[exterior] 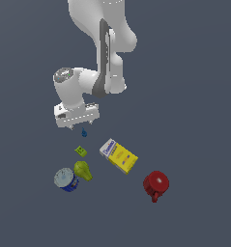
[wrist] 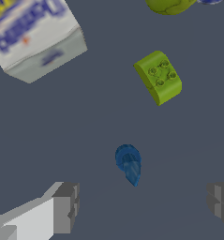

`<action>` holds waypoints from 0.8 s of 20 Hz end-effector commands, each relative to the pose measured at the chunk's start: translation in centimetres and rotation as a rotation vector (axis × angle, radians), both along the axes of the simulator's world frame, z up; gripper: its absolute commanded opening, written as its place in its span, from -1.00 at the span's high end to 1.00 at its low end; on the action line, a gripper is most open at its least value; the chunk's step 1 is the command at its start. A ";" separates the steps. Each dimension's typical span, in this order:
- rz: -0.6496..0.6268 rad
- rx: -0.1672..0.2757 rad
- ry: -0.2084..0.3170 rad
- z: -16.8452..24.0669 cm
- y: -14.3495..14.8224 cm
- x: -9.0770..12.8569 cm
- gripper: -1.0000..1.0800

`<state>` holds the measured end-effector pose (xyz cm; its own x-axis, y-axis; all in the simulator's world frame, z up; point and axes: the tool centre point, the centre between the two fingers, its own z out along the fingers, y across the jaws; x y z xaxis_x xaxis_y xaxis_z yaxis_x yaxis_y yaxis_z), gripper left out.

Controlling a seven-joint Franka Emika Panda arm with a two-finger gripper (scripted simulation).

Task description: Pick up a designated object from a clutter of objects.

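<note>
Plain dark grey ground filled the exterior view, where we saw the gripper [exterior: 77,126] hanging just above the tiny blue piece [exterior: 84,132], apart from the green tile [exterior: 80,151], the yellow-and-white box [exterior: 118,155], the pear-like lump [exterior: 82,170], the blue-white can [exterior: 66,179] and the red mug [exterior: 156,184]; we judged the arm stood there to come straight down on its target. From the wrist view, the blue piece [wrist: 129,163] lay untouched between fingers [wrist: 64,206] spread wide and holding nothing, and the box's blue lettering [wrist: 31,30] was probably a brand name, too blurred for us to read.
</note>
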<state>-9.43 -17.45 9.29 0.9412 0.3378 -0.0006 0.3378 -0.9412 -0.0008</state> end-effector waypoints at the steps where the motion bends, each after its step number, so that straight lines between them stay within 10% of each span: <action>1: 0.000 0.000 0.000 -0.1 0.0 0.0 -0.92; 16: 0.002 -0.001 -0.001 -4.9 0.0 -0.1 -0.92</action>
<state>-9.59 -17.46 4.78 0.9405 0.3397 -0.0012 0.3397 -0.9405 -0.0005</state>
